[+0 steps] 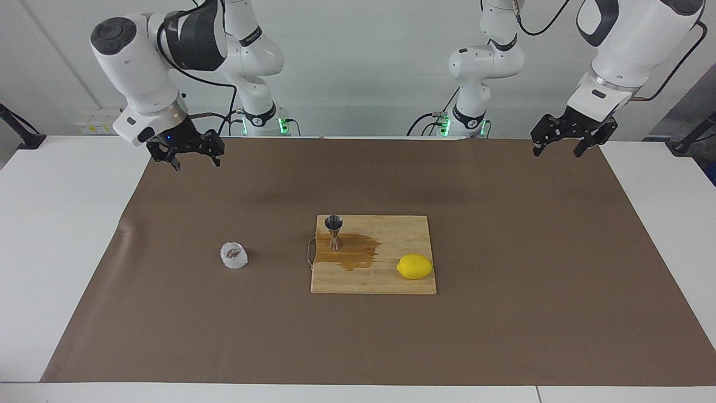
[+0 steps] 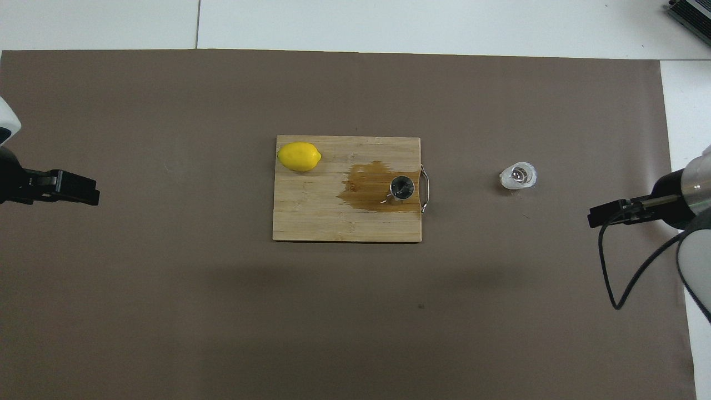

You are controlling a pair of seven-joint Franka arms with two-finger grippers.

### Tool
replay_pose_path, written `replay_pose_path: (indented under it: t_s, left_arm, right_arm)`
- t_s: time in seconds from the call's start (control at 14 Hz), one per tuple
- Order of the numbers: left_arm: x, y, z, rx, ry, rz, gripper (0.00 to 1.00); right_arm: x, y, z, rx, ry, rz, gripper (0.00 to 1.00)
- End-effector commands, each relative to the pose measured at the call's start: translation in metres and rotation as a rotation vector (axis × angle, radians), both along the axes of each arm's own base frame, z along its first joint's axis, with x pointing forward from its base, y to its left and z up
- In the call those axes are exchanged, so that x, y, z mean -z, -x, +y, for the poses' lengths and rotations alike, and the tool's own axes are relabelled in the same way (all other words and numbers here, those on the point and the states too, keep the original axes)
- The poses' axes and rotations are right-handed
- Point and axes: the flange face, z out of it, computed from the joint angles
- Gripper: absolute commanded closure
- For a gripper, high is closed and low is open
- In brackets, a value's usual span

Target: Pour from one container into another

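Observation:
The small clear textured glass cup point(image 1: 234, 256) point(image 2: 518, 176) stands upright on the brown mat, toward the right arm's end, with nothing touching it. The steel jigger point(image 1: 334, 230) point(image 2: 402, 188) stands upright on the wooden cutting board point(image 1: 391, 282) point(image 2: 311, 219), at the board's handle end, in a brown wet patch point(image 1: 352, 254). My right gripper point(image 1: 196, 163) point(image 2: 604, 214) hangs open and empty, raised over the mat at the right arm's end, well clear of the cup. My left gripper point(image 1: 557, 151) point(image 2: 83, 191) waits open and empty, up over the mat at the left arm's end.
A yellow lemon point(image 1: 414, 266) point(image 2: 299, 156) lies on the board, at its corner farther from the robots. A thin metal handle point(image 1: 309, 252) sticks out of the board toward the cup. The brown mat point(image 1: 503, 336) covers most of the white table.

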Motion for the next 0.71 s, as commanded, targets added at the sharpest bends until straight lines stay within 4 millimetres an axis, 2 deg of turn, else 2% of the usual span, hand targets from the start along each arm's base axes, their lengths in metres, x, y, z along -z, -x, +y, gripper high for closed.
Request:
replay_pose_path:
  t_s: [0.0, 0.07, 0.21, 0.43, 0.64]
  left_arm:
    - [-0.001, 0.003, 0.002, -0.013, 0.01, 0.012, 0.0]
    - [-0.001, 0.003, 0.002, -0.013, 0.01, 0.012, 0.0]
    - [-0.002, 0.004, 0.002, -0.013, 0.01, 0.011, 0.0]
    - [-0.001, 0.003, 0.002, -0.013, 0.01, 0.012, 0.0]
    - [-0.002, 0.004, 0.002, -0.013, 0.01, 0.011, 0.0]
  right_arm:
    - [-0.045, -0.011, -0.009, 0.164, 0.026, 0.027, 0.0]
    - [-0.059, -0.013, -0.006, 0.234, 0.033, 0.027, 0.0]
    - [-0.065, -0.022, -0.01, 0.299, 0.032, 0.009, 0.0]
    - [-0.065, -0.034, -0.005, 0.281, 0.023, -0.072, 0.0]
    - [-0.066, -0.035, -0.002, 0.208, 0.02, -0.08, 0.0]
